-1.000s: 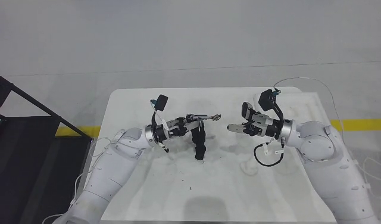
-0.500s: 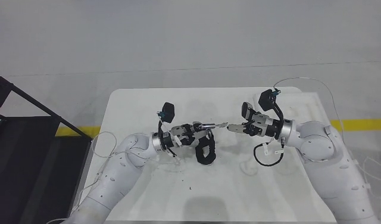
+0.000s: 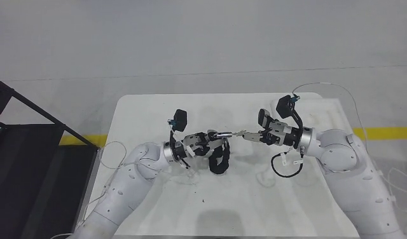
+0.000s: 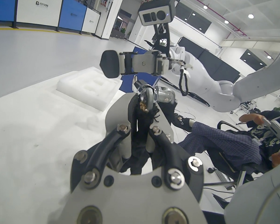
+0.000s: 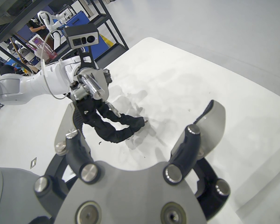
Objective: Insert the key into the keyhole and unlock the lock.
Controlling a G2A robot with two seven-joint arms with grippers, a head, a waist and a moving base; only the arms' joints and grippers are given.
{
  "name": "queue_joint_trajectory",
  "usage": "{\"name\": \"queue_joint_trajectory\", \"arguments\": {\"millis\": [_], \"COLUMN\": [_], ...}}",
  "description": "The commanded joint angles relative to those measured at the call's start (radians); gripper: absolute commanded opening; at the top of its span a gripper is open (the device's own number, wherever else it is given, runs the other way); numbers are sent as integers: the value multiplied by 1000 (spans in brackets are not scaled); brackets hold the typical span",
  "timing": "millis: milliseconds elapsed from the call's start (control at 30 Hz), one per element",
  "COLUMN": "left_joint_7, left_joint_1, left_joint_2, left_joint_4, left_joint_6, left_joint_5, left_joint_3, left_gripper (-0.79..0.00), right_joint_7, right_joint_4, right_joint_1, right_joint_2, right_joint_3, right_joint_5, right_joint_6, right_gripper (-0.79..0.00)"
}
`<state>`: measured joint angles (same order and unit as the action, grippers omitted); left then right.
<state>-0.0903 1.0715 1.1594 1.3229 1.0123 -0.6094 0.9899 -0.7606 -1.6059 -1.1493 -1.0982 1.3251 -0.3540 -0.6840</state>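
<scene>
At frame centre in the top view, your left gripper (image 3: 210, 140) clamps the cable lock (image 3: 220, 162), its key (image 3: 238, 135) jutting toward your spread-open right gripper (image 3: 249, 137); close off-centre and the key may twist or slip free.

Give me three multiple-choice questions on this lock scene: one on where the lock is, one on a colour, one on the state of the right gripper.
1. Where is the lock?
A. lying untouched on the table
B. in the left gripper
C. in a drawer

2. What colour is the lock's cable?
A. red
B. yellow
C. black

3. How is the right gripper?
A. open
B. shut on the lock
C. shut on nothing

Answers:
1 B, the left gripper clamps the cable just below the chrome cylinder.
2 C, the sleeve looks black in every view.
3 A, its jaws stand wide apart.
</scene>
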Motion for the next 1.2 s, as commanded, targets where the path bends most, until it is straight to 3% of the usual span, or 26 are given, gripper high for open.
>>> {"name": "queue_joint_trajectory", "arguments": {"millis": [0, 200, 267, 333, 433, 533, 600, 667, 767, 1033, 1167], "left_joint_7": [20, 199, 199, 199, 199, 199, 199, 199, 199, 198, 244], "left_joint_1": [0, 2, 2, 2, 2, 2, 2, 2, 2, 13, 26], "left_joint_2": [-8, -21, -21, -21, -21, -21, -21, -21, -21, -23, -44], "left_joint_4": [8, -31, -31, -31, -31, -31, -31, -31, -31, 5, 25], "left_joint_6": [0, 0, 0, 0, 0, 0, 0, 0, 0, 0, 0], "left_joint_5": [-88, -212, -212, -212, -212, -212, -212, -212, -212, -178, -127], "left_joint_3": [-5, -28, -28, -28, -28, -28, -28, -28, -28, -39, -61], "left_gripper": [-785, -785, -785, -785, -785, -785, -785, -785, -785, -785, -785], "right_joint_7": [0, 0, 0, 78, 294, 392, 400, 379, 293, 293, 293], "right_joint_4": [0, 0, 0, -14, 17, 105, 170, 200, 252, 252, 252], "right_joint_1": [0, 0, 0, 4, -3, 21, 55, 91, 142, 142, 142], "right_joint_2": [0, 0, 0, 3, -1, -2, -3, 3, 26, 26, 26], "right_joint_3": [0, 0, 0, 22, 29, 17, -19, -87, -196, -196, -196], "right_joint_5": [0, 0, 0, -137, -345, -463, -459, -423, -257, -257, -257], "right_joint_6": [0, 0, 0, -40, -175, -263, -328, -328, -328, -328, -328], "right_gripper": [0, 0, 0, 0, 0, 0, 0, 0, 0, 0, 0]}}
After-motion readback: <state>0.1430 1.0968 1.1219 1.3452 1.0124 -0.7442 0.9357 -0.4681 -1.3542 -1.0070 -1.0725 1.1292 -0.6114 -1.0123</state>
